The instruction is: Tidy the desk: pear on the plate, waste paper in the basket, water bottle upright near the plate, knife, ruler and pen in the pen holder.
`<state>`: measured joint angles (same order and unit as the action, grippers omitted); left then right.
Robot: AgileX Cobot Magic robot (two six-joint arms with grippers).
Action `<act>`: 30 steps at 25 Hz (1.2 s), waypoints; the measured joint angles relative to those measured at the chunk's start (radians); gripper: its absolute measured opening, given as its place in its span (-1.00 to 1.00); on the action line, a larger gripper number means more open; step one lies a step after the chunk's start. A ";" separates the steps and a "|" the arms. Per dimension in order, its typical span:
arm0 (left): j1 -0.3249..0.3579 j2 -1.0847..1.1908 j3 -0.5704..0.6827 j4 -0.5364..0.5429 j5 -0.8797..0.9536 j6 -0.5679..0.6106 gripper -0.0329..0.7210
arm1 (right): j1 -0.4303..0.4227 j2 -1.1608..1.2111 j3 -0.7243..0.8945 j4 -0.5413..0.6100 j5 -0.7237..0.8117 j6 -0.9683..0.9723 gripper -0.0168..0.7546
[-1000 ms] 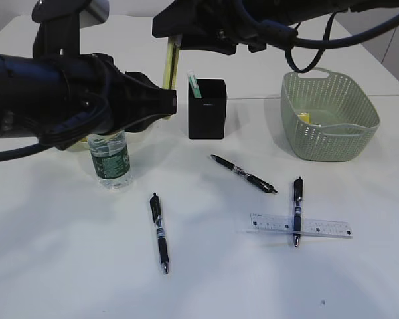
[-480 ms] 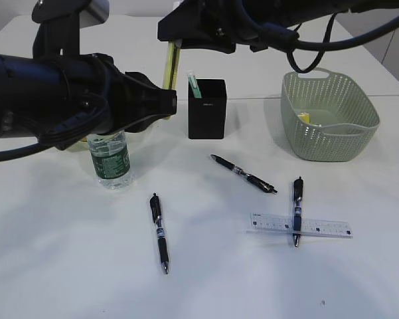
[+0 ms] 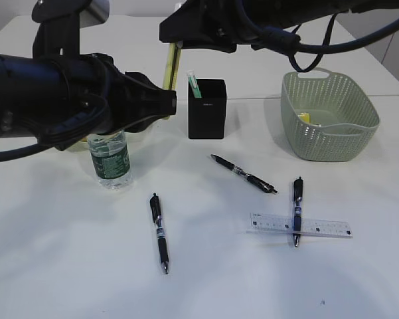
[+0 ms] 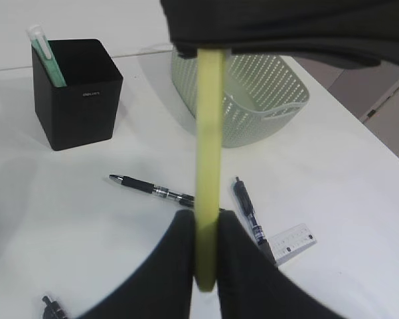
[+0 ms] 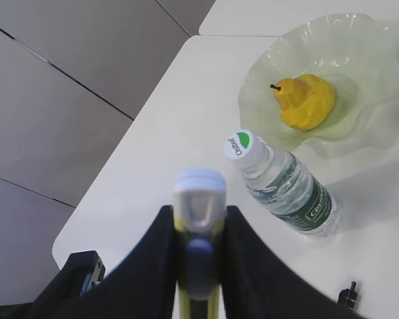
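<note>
A yellow knife (image 3: pixel 170 63) hangs upright in the air left of the black pen holder (image 3: pixel 206 109). My left gripper (image 4: pixel 206 246) is shut on the knife's (image 4: pixel 209 133) lower end. My right gripper (image 5: pixel 198 252) is shut on the knife's (image 5: pixel 199 212) top end, at its white cap and blue slider. The water bottle (image 5: pixel 285 183) stands upright beside the glass plate (image 5: pixel 358 46), which holds the pear (image 5: pixel 305 100). A clear ruler (image 3: pixel 319 227) lies at the front right with a pen (image 3: pixel 297 209) across it. Two more pens (image 3: pixel 159 232) (image 3: pixel 242 173) lie loose.
The green basket (image 3: pixel 328 116) stands at the back right with a yellow scrap (image 3: pixel 305 118) inside. A green pen (image 3: pixel 194 85) sticks out of the pen holder. My left arm (image 3: pixel 53 93) covers the plate in the exterior view.
My right gripper has closed on the top of the knife. The left gripper, knife and table items have not moved.
</note>
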<state>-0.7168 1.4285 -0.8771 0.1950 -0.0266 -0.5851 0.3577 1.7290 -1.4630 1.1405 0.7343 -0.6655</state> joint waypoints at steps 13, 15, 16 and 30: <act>0.000 0.000 0.000 0.008 0.003 0.000 0.12 | 0.000 0.000 0.000 0.023 0.006 0.004 -0.61; 0.000 0.000 0.000 0.007 0.003 0.000 0.18 | 0.000 0.000 0.000 0.023 0.006 0.006 -0.61; 0.000 0.000 0.000 0.007 0.003 0.000 0.20 | 0.000 0.000 0.000 0.023 0.006 0.006 -0.61; 0.008 0.000 0.000 0.007 0.027 0.000 0.23 | 0.000 0.000 0.000 0.024 0.006 0.006 -0.61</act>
<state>-0.7091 1.4285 -0.8771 0.2024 0.0000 -0.5851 0.3577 1.7290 -1.4630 1.1647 0.7399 -0.6599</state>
